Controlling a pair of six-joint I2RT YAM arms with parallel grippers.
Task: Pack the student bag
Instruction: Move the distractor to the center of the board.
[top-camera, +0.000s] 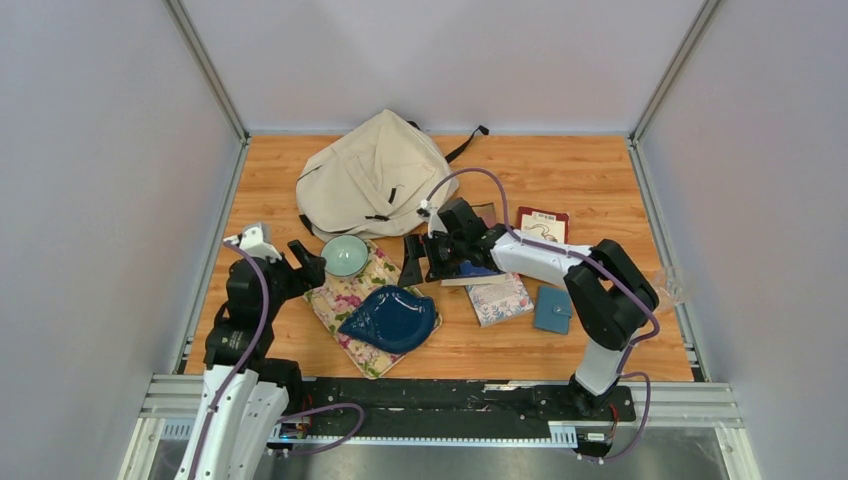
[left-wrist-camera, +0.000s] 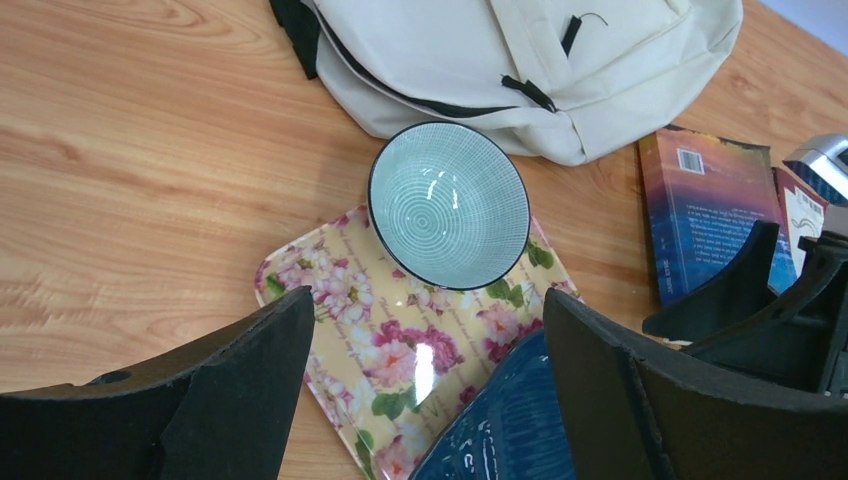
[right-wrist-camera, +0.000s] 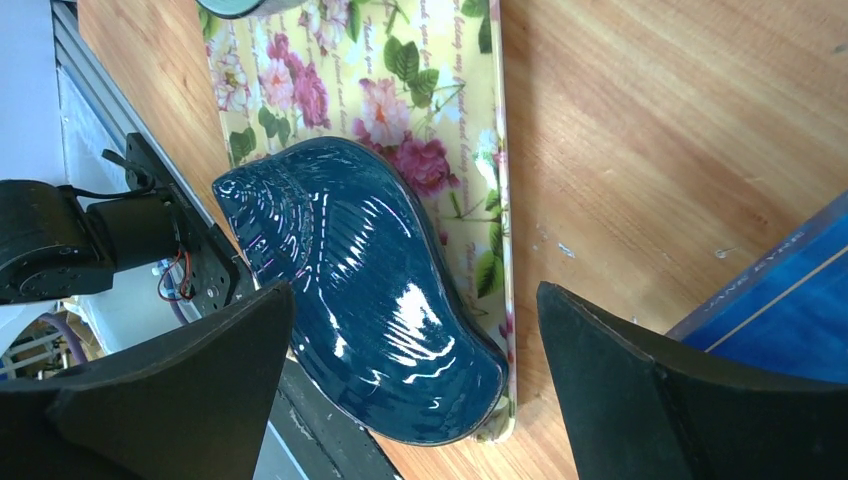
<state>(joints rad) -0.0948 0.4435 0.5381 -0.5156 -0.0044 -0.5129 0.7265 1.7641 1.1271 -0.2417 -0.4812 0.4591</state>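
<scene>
Seemingly packing is only starting: the student bag (top-camera: 372, 180) lies upper centre. The left gripper (left-wrist-camera: 425, 330) and right gripper (right-wrist-camera: 415, 310) gape wide, empty; next likely means opening the bag.

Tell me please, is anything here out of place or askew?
The teal bowl sits over the far corner of the floral tray, partly past its edge; the blue leaf-shaped dish lies crooked on it. Nothing looks spilled or broken.
</scene>
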